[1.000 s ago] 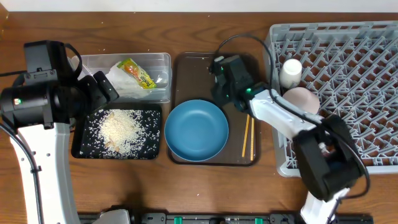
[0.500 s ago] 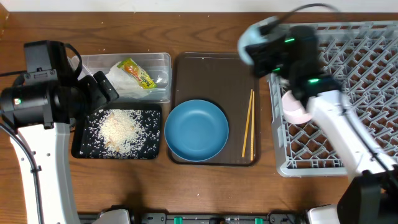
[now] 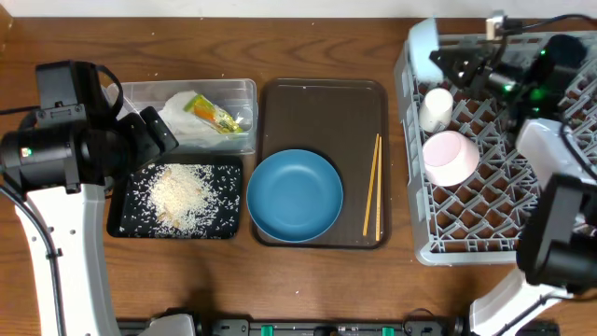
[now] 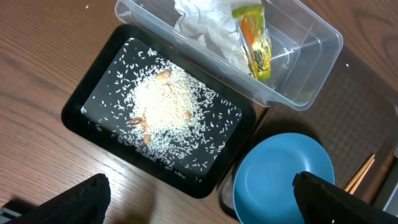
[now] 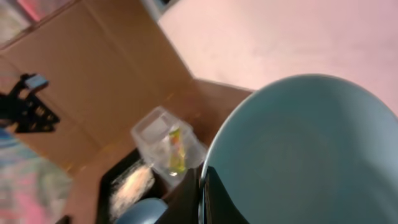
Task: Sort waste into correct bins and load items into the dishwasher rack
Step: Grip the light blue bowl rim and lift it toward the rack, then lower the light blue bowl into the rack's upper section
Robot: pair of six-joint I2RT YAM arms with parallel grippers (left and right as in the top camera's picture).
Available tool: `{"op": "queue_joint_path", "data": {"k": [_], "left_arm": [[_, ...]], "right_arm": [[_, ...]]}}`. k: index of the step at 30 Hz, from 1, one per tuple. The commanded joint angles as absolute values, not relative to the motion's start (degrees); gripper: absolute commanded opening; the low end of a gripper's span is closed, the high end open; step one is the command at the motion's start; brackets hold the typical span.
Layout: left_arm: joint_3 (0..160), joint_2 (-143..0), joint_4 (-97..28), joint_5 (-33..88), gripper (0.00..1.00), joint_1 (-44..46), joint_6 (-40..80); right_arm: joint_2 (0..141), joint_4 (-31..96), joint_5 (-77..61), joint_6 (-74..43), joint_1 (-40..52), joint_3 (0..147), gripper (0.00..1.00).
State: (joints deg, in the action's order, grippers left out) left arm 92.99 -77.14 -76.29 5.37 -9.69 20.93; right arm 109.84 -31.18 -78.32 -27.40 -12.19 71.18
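Observation:
My right gripper (image 3: 448,59) is shut on the rim of the small light-blue bowl (image 3: 423,41), which is tilted on edge above the far-left corner of the grey dishwasher rack (image 3: 532,201). The bowl (image 5: 305,149) fills the lower right of the right wrist view, with two dark fingers (image 5: 224,202) against its rim. A cream cup (image 3: 435,106) and a pale pink bowl (image 3: 450,157) sit in the rack. The blue plate (image 3: 295,195) and the chopsticks (image 3: 371,198) lie on the brown tray (image 3: 322,107). My left gripper (image 4: 205,208) hangs open above the black tray (image 4: 81,109) of rice (image 4: 163,107).
The clear tub (image 3: 238,91) behind the black tray (image 3: 121,219) holds the crumpled napkin (image 3: 179,119) and the green-and-orange wrapper (image 3: 211,113). The left arm's body stands over the table's left side. Bare wood shows along the front edge.
The right arm has swung from over the brown tray up and to the right, carrying the light-blue bowl to the rack's far-left corner. The left arm has not moved.

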Motion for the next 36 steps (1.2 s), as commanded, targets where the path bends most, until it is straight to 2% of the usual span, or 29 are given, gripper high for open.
{"op": "queue_joint_path", "data": {"k": [1, 16, 26, 36], "left_arm": [[93.1, -77.2, -76.4, 4.4, 0.96, -10.0, 20.6], [93.1, -77.2, -76.4, 4.4, 0.96, -10.0, 20.6], [93.1, -77.2, -76.4, 4.4, 0.96, -10.0, 20.6], [93.1, -77.2, -76.4, 4.4, 0.96, -10.0, 20.6]], "right_arm": [[113.5, -33.1, -83.0, -32.4, -12.5, 71.4, 0.01], [117.9, -33.4, -80.1, -35.2, -19.8, 71.4, 0.01], [117.9, -33.2, -78.2, -35.4, -21.5, 71.4, 0.01], [117.9, -32.8, -73.9, -43.2, -21.8, 71.4, 0.01]]}}
